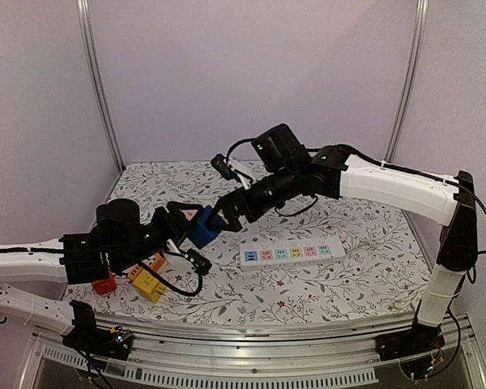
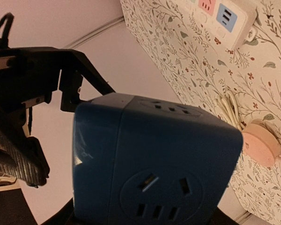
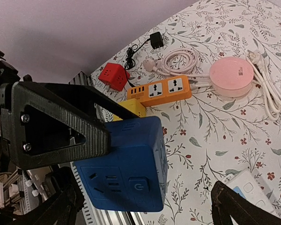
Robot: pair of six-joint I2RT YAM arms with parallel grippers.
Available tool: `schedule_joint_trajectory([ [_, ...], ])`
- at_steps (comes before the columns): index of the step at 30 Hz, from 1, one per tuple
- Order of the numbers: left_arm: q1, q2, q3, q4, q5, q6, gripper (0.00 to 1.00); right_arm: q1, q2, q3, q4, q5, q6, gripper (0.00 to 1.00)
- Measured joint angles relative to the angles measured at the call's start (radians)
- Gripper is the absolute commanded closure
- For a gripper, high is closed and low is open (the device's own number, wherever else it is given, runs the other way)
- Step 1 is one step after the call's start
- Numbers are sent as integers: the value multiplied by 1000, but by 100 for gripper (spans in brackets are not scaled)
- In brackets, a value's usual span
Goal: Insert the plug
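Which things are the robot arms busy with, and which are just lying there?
Busy with: blue socket cube, left gripper, right gripper.
Lying about: white power strip, orange power strip, red cube, pink round socket.

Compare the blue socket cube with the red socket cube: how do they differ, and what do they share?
The blue socket cube is held up in the air; the red socket cube rests on the table. A power button shows on the blue cube; none is visible on the red cube. Both are cube-shaped.
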Motion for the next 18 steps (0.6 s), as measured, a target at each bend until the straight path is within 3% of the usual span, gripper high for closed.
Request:
schedule_joint_trajectory([
  [6, -7, -4, -13, 78, 4, 27, 100, 54, 37, 13, -13, 9, -30, 1],
  [13, -8, -4, -25, 109, 0, 34, 100, 57, 77, 54, -2, 44, -45, 19],
  [15, -8, -4, -29, 110, 0, 35, 100, 62, 89, 70, 3, 47, -49, 32],
  [18, -8, -4, -32, 106, -10, 31, 100, 68, 103, 88, 14, 39, -71, 70],
])
